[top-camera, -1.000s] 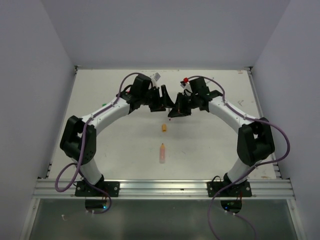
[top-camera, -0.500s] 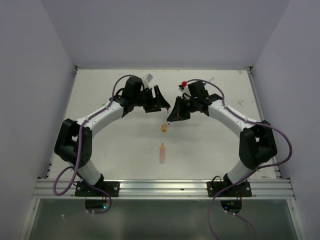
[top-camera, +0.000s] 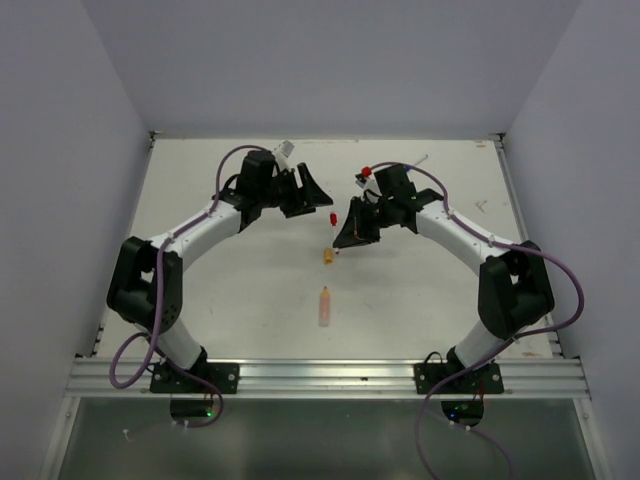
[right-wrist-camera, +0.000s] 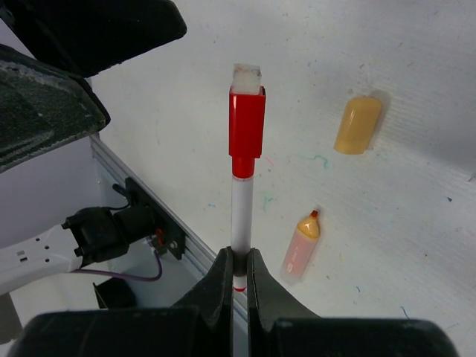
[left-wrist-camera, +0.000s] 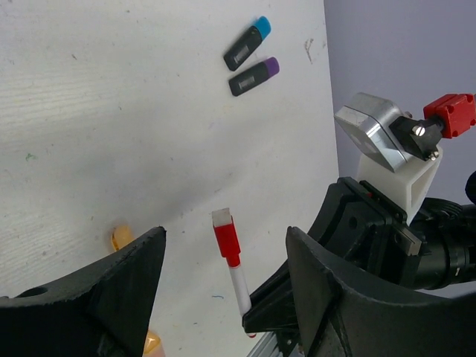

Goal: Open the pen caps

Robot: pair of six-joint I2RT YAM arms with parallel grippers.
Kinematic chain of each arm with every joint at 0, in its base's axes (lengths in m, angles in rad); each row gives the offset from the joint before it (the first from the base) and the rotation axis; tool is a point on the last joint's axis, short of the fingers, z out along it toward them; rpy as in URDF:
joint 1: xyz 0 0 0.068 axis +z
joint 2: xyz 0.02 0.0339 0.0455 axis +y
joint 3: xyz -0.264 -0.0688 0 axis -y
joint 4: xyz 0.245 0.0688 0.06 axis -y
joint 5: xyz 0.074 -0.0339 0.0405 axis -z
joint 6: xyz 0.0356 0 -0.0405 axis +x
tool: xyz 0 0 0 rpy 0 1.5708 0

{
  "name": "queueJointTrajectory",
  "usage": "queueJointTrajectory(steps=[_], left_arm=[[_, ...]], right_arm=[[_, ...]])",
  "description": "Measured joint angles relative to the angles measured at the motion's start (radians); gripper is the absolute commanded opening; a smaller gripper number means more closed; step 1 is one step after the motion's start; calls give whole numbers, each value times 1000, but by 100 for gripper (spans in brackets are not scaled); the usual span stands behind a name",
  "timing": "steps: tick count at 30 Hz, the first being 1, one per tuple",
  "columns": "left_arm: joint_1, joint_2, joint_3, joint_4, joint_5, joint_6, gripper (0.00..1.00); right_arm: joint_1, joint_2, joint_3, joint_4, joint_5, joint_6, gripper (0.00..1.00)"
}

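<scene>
My right gripper (right-wrist-camera: 236, 259) is clamped on a white pen (right-wrist-camera: 239, 212), red end up, at frame centre. Left gripper (top-camera: 305, 192) gapes wide and empty. Orange cap (right-wrist-camera: 358, 125) lies near the middle of the table (right-wrist-camera: 416, 44), with a peach pen (right-wrist-camera: 300, 242) below it.

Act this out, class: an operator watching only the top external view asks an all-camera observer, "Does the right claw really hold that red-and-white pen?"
Observer: Yes. The right claw is shut on the white barrel of the pen, red end pointing away.
Operator: Is the left claw carrying anything?
Observer: No. The left claw is open, with nothing between its fingers.
Operator: Anything else I miss?
Observer: A cyan-tipped black piece and a purple-tipped black piece lie side by side on the table.
</scene>
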Motion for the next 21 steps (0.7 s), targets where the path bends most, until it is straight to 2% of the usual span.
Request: queueJointTrajectory(steps=[14, 17, 20, 21], left_arm=[[0, 50, 0, -2, 0, 0, 59], [0, 51, 2, -9, -1, 0, 53], [0, 55, 13, -23, -2, 0, 41], [0, 56, 17, -26, -2, 0, 34]], right_arm=[[35, 13, 72, 18, -13, 29, 0], [39, 31, 79, 22, -13, 31, 0], [46, 49, 88, 21, -9, 30, 0], [48, 54, 94, 14, -5, 28, 0]])
